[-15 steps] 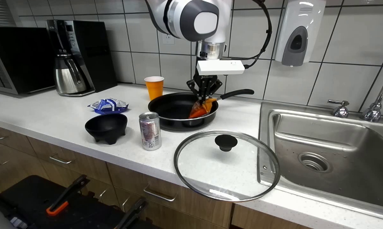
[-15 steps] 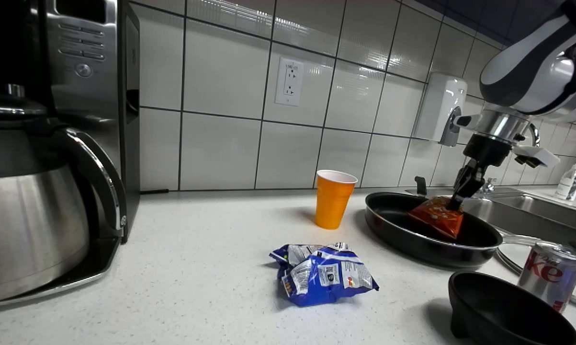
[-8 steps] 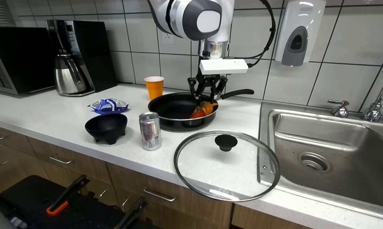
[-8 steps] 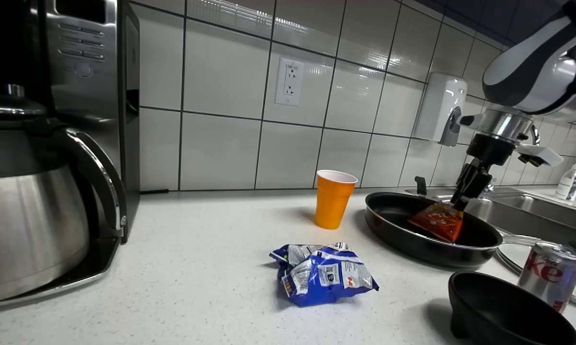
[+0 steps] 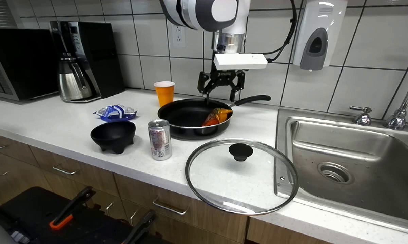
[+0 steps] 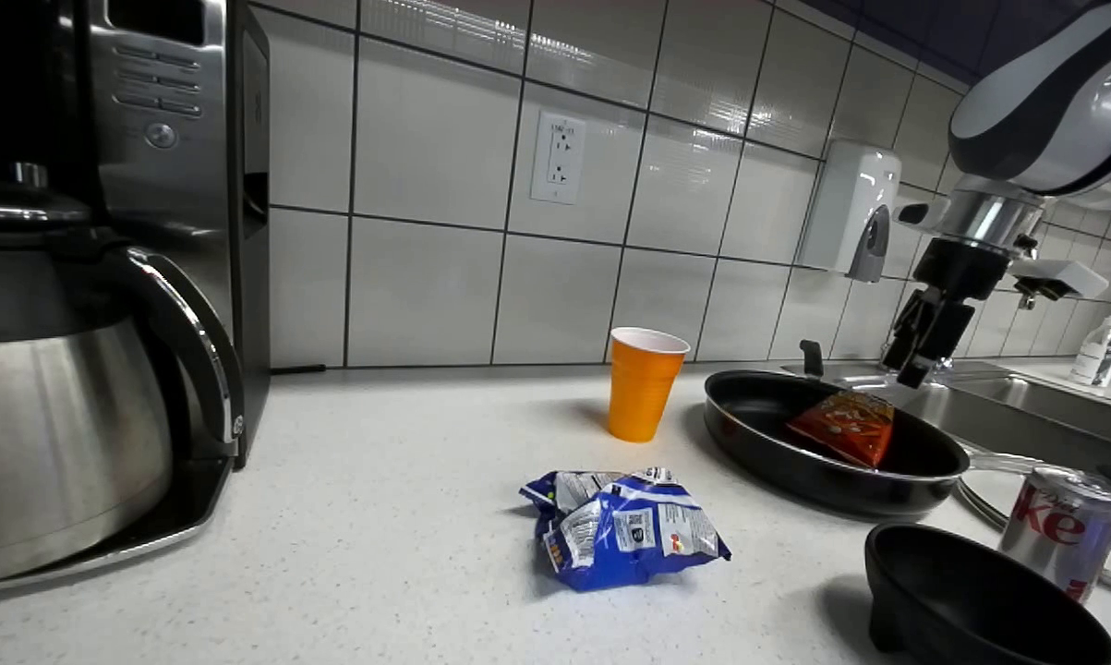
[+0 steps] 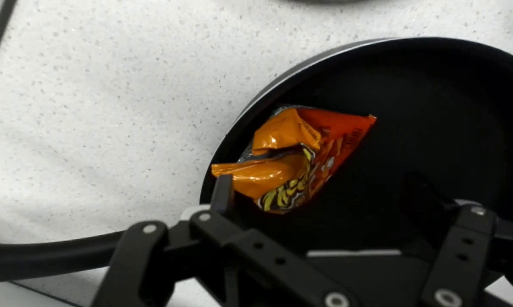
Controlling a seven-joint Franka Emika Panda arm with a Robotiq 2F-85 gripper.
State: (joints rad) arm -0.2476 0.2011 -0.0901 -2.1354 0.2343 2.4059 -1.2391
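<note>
An orange and red snack bag (image 7: 324, 157) lies in a black frying pan (image 7: 444, 106), against the wall on the handle's side. My gripper (image 5: 219, 100) hangs over the pan with its jaws wide apart and nothing between them. In an exterior view its fingertips are a short way above the bag (image 6: 846, 427), with a visible gap. From the wrist, one fingertip (image 7: 224, 187) overlaps the bag's crumpled orange end in the picture, while the other is dark against the pan and hard to make out.
A glass lid with a black knob (image 5: 240, 151) lies in front of the pan, by the sink (image 5: 326, 145). Nearby stand a silver can (image 5: 160, 140), a black bowl (image 5: 113, 135), a blue packet (image 6: 629, 531) and an orange cup (image 6: 646, 383). The pan handle (image 5: 253, 99) sticks out toward the wall.
My gripper was shut on the bag's top end; it has opened, let the bag go and risen above it. The bag has settled in the pan.
</note>
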